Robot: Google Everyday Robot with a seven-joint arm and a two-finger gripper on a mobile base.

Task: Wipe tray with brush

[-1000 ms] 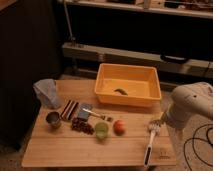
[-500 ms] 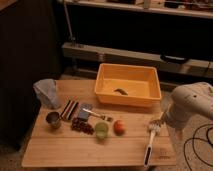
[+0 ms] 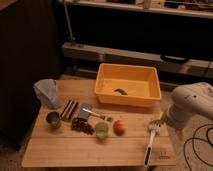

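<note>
The orange-yellow tray (image 3: 107,85) stands at the back right of the wooden table, with a small dark item (image 3: 120,91) lying inside it. The brush (image 3: 150,139) lies on the table's right front part, whitish head toward the tray and dark handle end toward the front edge. The white arm (image 3: 192,105) reaches in from the right. Its gripper (image 3: 161,121) is open, well above the brush head.
On the table's left half are a grey pitcher (image 3: 46,92), a metal cup (image 3: 53,120), a striped packet (image 3: 69,108), a small metal utensil (image 3: 95,114), dark grapes (image 3: 81,125), a green cup (image 3: 101,131) and an orange fruit (image 3: 119,126). Shelving stands behind.
</note>
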